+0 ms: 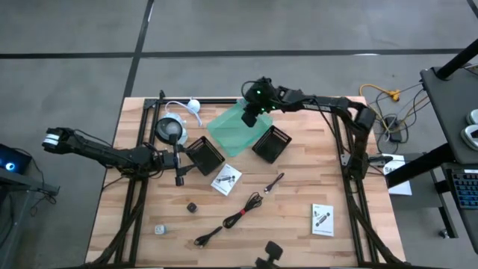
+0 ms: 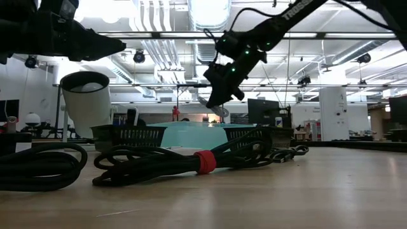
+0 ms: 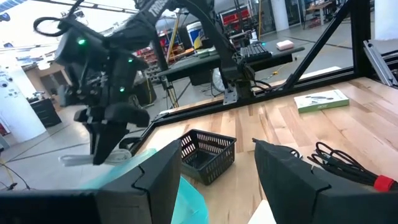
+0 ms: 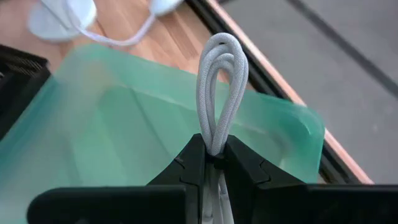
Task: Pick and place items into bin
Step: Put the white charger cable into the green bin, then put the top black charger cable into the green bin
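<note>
My right gripper (image 1: pixel 254 110) hangs above the translucent green bin (image 1: pixel 237 128), shut on a pale grey looped cord (image 4: pixel 221 81). My left gripper (image 1: pixel 178 172) waits open, well above the table, beside a black mesh basket (image 1: pixel 203 155); its fingers (image 3: pixel 155 180) stand wide apart. Loose on the wooden table lie a white printed packet (image 1: pixel 225 179), a second packet (image 1: pixel 322 219), a short dark cable, a black cable with red tie (image 1: pixel 231 220), a tiny black cube (image 1: pixel 192 207) and a tiny pale piece (image 1: pixel 160 229). My right gripper pinches the pale cord between its two fingers just below the bend of the loop (image 4: pixel 216 140). Several strands run side by side through the pinch, and the loop stands out beyond the fingertips. The cord is lifted clear above the green bin, its other end (image 2: pixel 213 108) hanging below.
A second black mesh basket (image 1: pixel 270 143) sits right of the bin. A white round cup-like object (image 1: pixel 170 128) and a white cord (image 1: pixel 187 108) lie at the far left. A black frame (image 1: pixel 340 142) borders the table. Bare wood shows at the near middle.
</note>
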Motion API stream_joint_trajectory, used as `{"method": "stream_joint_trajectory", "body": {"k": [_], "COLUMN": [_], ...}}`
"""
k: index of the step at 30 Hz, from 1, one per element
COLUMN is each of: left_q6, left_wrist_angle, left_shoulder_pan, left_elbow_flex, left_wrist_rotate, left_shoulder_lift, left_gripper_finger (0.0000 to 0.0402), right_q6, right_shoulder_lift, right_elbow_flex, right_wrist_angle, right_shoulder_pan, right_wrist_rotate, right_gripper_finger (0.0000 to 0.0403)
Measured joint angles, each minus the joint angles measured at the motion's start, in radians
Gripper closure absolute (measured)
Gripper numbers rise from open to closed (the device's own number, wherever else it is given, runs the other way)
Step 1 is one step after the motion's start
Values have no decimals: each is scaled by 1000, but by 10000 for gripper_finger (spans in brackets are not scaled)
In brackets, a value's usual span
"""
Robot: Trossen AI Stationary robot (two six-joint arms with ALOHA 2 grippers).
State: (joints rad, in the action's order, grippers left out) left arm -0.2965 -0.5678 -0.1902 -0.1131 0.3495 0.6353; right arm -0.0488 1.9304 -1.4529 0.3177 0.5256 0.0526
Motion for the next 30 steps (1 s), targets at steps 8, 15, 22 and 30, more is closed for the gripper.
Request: {"method": "stream_joint_trajectory", "body": {"k": [8,15,22,30], "left_q6": [0,0,0,0], "left_wrist_angle": [1,0,0,0], "left_shoulder_pan": [0,0,0,0], "left_elbow_flex": [0,1,0,0], "left_wrist_rotate": [0,0,0,0], "left_shoulder_lift": [9,12,12,12], "left_gripper_finger": [213,213,213,213], "right_q6": [4,8,25,26], "right_shoulder_lift": [71,81,81,81], "right_elbow_flex": [-155,-178,-176,-175], "right_wrist_angle": [244,329,339,341], "right_shoulder_pan": [15,16,16,16], "right_wrist_rotate": [-1,-1,-1,-1], "right_gripper_finger": [374,374,345,293]}}
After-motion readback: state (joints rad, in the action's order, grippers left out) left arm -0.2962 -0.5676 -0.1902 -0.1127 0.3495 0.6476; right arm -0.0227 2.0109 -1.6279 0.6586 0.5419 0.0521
